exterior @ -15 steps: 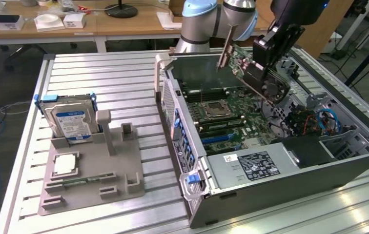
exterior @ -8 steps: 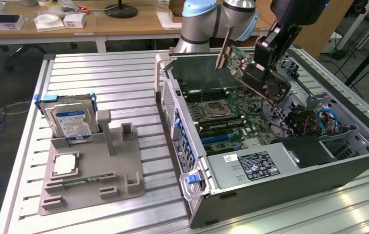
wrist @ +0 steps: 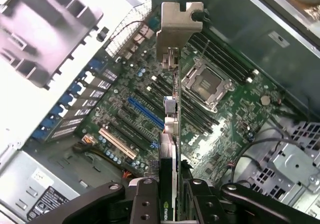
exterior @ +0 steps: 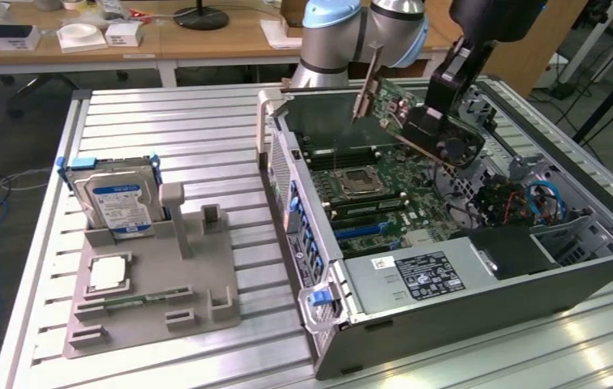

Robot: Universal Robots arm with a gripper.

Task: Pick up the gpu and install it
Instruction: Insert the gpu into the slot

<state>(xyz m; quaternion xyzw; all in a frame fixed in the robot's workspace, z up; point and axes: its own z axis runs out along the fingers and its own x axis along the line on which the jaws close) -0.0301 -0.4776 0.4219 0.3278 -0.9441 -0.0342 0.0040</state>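
exterior view: pincer (exterior: 428, 123) grips the gpu (exterior: 390, 104) tilted above the motherboard (exterior: 377, 198); hard drive (exterior: 117, 203) stands well apart.

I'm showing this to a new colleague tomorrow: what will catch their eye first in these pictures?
The gripper stands out first, clamped on the gpu, which hangs tilted above the motherboard inside the open computer case. On the exterior view's left, a hard drive with a blue label stands upright in a grey holder on the ribbed metal table.
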